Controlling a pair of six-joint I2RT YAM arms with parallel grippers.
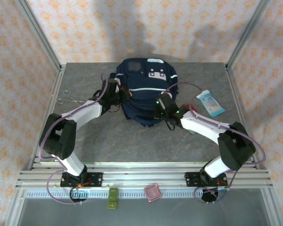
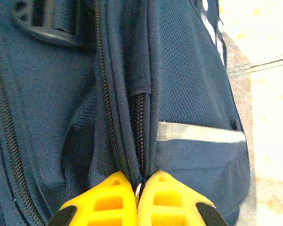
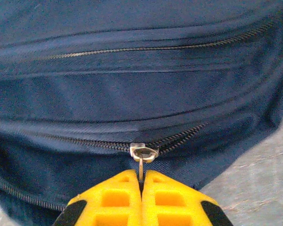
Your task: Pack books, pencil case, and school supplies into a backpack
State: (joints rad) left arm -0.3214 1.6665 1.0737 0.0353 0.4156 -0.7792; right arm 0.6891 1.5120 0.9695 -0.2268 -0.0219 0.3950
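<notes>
The navy backpack (image 1: 142, 84) lies at the back middle of the table. My left gripper (image 1: 117, 93) is at its left side, its yellow fingers (image 2: 108, 197) shut on a small metal zipper pull (image 2: 138, 190) and the zipper seam. My right gripper (image 1: 160, 110) is at the bag's near right edge. It is shut on the thin pull hanging from a silver zipper slider (image 3: 144, 152); the zipper is parted to the right of the slider. A pink piece (image 1: 153, 193) and a green piece (image 1: 113, 198) of the school supplies lie in front of the arm bases. The books and pencil case are out of view.
Metal scissors (image 1: 68, 98) lie at the table's left, near my left arm. A white-and-blue tube (image 1: 210, 103) lies to the right of the backpack. Frame posts stand at the back corners, and a rail (image 1: 141, 178) runs along the near edge.
</notes>
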